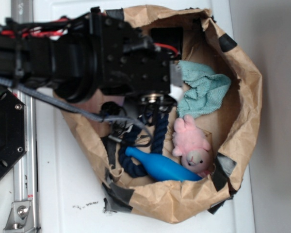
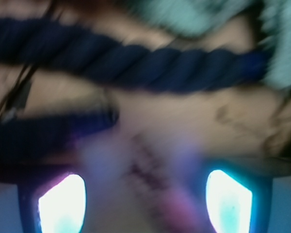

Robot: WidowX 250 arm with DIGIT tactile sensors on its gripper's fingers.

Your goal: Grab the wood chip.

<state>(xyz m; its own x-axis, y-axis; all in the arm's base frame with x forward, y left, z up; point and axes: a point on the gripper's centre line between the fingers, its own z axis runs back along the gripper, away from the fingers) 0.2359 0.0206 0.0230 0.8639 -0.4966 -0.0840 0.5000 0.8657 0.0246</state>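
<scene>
**Wrist view.** The wood chip (image 2: 146,171) is showing as a blurred, elongated brownish strip with dark grainy marks. It is lying on the tan paper floor (image 2: 194,121), running diagonally from upper left to lower right. It is sitting between the two glowing fingertips (image 2: 63,204) of the gripper (image 2: 145,206), and neither fingertip appears to be touching it. The claw is standing released, with its jaws spread wide on either side of the chip. Beyond the chip, a dark blue rope (image 2: 136,63) is crossing the frame from side to side, and a second dark blue length is entering from the left. A teal cloth (image 2: 281,48) is filling the upper right corner. Focus is soft throughout, so fine detail cannot be told.

**Exterior view.** The chip is hidden here beneath the black robot arm (image 1: 111,53), which is reaching in from the left over a crumpled brown paper nest (image 1: 245,97) patched with black tape (image 1: 117,196). Inside the nest, the rope (image 1: 160,127) is lying just below the wrist. The teal cloth (image 1: 203,90) is lying to the right of the arm. A pink plush toy (image 1: 190,143) is resting against a blue bowling pin (image 1: 165,167) near the lower rim. The nest is sitting on a white table (image 1: 63,189).
</scene>
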